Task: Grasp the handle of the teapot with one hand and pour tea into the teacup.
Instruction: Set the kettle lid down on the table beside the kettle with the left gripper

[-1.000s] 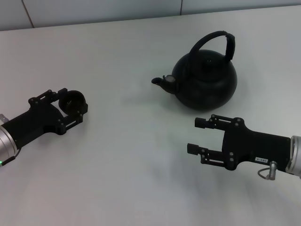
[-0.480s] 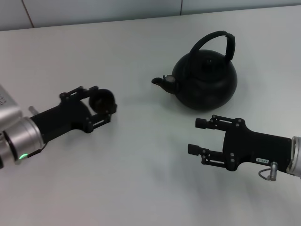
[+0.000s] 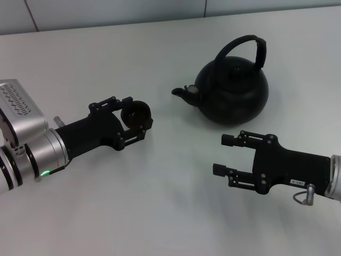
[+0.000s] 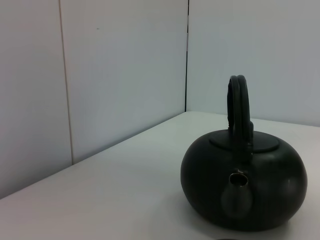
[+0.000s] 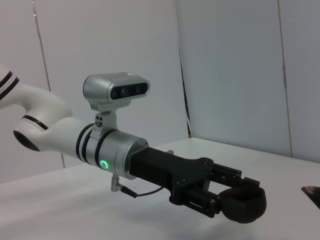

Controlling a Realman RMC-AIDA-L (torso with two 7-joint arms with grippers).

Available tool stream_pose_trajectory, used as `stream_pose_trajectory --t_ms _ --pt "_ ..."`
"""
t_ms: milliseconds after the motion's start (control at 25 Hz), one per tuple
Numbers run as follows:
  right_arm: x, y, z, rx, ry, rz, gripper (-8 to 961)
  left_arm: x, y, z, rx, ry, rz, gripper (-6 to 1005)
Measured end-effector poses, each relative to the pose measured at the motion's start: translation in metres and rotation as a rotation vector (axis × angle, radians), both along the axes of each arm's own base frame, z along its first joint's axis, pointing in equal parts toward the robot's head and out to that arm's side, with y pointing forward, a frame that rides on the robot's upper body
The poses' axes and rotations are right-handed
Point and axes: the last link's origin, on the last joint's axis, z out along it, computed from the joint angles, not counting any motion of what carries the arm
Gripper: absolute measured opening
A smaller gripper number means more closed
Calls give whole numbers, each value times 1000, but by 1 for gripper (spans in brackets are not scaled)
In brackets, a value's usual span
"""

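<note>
Two arms over the white table (image 3: 160, 213), both reaching in low and nearly level. The left end effector (image 3: 136, 118) is pinching the teacup (image 3: 135, 113) between its fingers, cup upright and held off the table, going by the right wrist view. The teapot (image 3: 232, 92) sits a bit ahead and to the right of the cup, spout (image 3: 181, 92) aimed toward it, not touching. Its handle (image 3: 246, 47) stands upright over the lid. The right end effector (image 3: 222, 154) hangs spread apart with nothing in it, just in front of the teapot.
</note>
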Motion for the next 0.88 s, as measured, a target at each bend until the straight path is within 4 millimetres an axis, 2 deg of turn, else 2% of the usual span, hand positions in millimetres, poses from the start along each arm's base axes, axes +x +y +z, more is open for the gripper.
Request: stream_pose_trajectory --t_ms 400,640,880 --pt "-1 2 0 1 -6 6 686 0 2 -1 3 11 2 711" --pt "-1 3 0 1 -8 6 687 -3 0 -15 21 93 -14 714" --pt "-1 3 0 1 -6 5 687 -4 0 -19 30 120 -11 716"
